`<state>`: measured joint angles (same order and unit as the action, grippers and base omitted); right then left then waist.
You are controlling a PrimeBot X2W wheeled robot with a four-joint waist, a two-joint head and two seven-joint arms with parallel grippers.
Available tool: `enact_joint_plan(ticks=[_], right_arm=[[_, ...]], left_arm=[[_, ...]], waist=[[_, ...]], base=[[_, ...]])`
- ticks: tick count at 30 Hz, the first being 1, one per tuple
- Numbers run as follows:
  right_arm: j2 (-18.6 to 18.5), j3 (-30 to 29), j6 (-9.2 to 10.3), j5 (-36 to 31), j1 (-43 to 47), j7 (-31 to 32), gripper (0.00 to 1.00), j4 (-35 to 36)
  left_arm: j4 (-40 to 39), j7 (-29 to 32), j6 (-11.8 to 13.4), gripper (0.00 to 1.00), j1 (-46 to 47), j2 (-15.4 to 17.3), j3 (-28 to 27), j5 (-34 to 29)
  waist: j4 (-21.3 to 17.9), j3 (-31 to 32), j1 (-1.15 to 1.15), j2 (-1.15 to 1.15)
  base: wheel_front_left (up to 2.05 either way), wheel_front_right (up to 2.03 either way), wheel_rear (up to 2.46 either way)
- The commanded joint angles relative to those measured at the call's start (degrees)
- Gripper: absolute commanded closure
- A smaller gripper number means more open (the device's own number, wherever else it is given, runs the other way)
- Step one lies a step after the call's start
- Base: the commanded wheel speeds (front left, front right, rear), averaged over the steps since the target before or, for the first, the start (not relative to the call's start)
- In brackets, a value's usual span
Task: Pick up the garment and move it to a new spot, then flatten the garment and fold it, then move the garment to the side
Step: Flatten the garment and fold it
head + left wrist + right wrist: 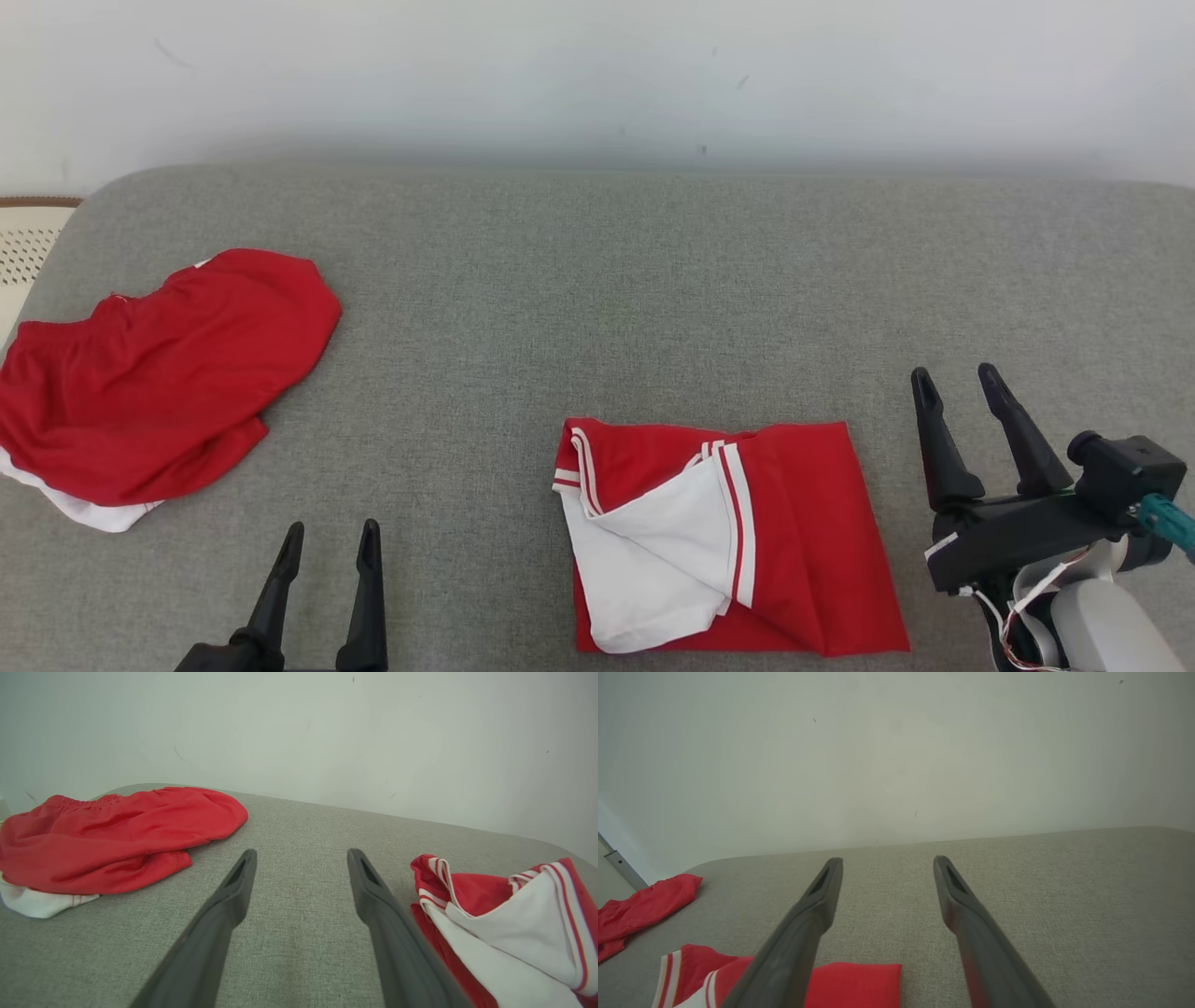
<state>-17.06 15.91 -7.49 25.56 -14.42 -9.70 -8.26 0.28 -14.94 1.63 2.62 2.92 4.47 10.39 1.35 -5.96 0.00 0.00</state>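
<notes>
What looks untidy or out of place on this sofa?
The garment is folded, but not neatly: a white flap with red stripes lies turned back over its left half, and its edges run askew. The shorts at the left lie crumpled, with white cloth showing beneath. Nothing looks torn or spilled.

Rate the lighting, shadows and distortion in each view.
Head view: soft even light, no glare, folded red-and-white garment crisp. Left wrist view: wide-angle stretch makes the left claw loom, grey cushion edge bows. Right wrist view: wall dims toward the corners, right claw slightly soft up close.
</notes>
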Motion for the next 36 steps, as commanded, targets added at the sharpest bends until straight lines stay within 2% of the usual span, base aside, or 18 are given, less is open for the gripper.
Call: enact_joint_plan(ticks=[1, 3, 4, 5, 6, 12, 19, 23, 29, 36], right_arm=[[0.27, 0.00, 0.00, -0.60, -0.48, -0.85, 0.00, -2.19], [0.29, 0.51, 0.00, -1.72, -1.73, -1.63, 0.18, -5.29], [0.28, 0.73, 0.00, -2.17, -2.22, -1.85, 0.58, -7.23], [0.31, 1.22, 0.00, -2.62, -2.70, -2.24, 0.90, -9.11], [0.47, 1.58, 0.00, -2.93, -3.33, -2.73, 1.00, -10.84], [2.19, 4.36, 0.00, -5.83, -6.83, -4.98, 1.00, -20.52], [3.77, 7.02, 0.00, -6.52, -9.09, -5.53, 1.00, -26.60], [4.76, 7.78, 0.00, -6.54, -9.05, -5.55, 1.00, -27.35], [6.54, 11.95, 0.00, -5.13, -8.32, -5.57, 1.00, -26.40], [7.19, 22.11, 0.00, 0.25, -6.40, -5.48, 1.00, -23.20]], left_arm=[[-0.08, -0.35, 0.00, 0.00, 0.54, -0.02, -0.26, -0.48], [-0.06, -0.35, -0.20, 0.00, 0.83, -0.02, -0.43, -0.59], [-0.08, -0.35, -0.31, 0.00, 0.96, -0.02, -0.46, -0.64], [-0.07, -0.35, -0.41, 0.00, 1.04, -0.01, -0.53, -0.68], [-0.05, -0.35, -0.52, 0.00, 1.03, -0.02, -0.57, -0.76], [0.14, -0.35, -0.78, 0.00, 1.42, -0.01, -0.75, -0.96], [0.03, -0.35, -1.11, 0.00, 1.49, -0.01, -0.98, -1.00], [0.13, -0.35, -1.22, 0.00, 1.62, -0.02, -0.98, -1.07], [0.36, -0.35, -1.27, 0.00, 1.42, -0.02, -1.17, -1.22], [0.49, -0.35, -1.01, 0.00, 0.84, -0.02, -0.89, -0.99]], waist=[[0.03, -0.26, 0.00, 0.00], [0.11, -0.57, 0.00, 0.00], [0.17, -0.73, 0.00, 0.00], [0.25, -0.84, 0.00, 0.00], [0.33, -0.95, 0.00, 0.00], [1.18, -1.26, 0.00, 0.00], [2.22, -1.61, 0.00, 0.00], [2.60, -1.57, 0.00, 0.00], [2.97, -1.13, 0.00, 0.00], [2.96, -0.50, 0.00, 0.00]], base=[[0.00, 0.00, 0.00], [0.00, 0.00, 0.00], [0.00, 0.00, 0.00], [0.00, 0.00, 0.00], [0.00, 0.00, 0.00], [0.00, 0.00, 0.00], [0.00, 0.00, 0.00], [0.00, 0.00, 0.00], [0.00, 0.00, 0.00], [0.00, 0.00, 0.00]])
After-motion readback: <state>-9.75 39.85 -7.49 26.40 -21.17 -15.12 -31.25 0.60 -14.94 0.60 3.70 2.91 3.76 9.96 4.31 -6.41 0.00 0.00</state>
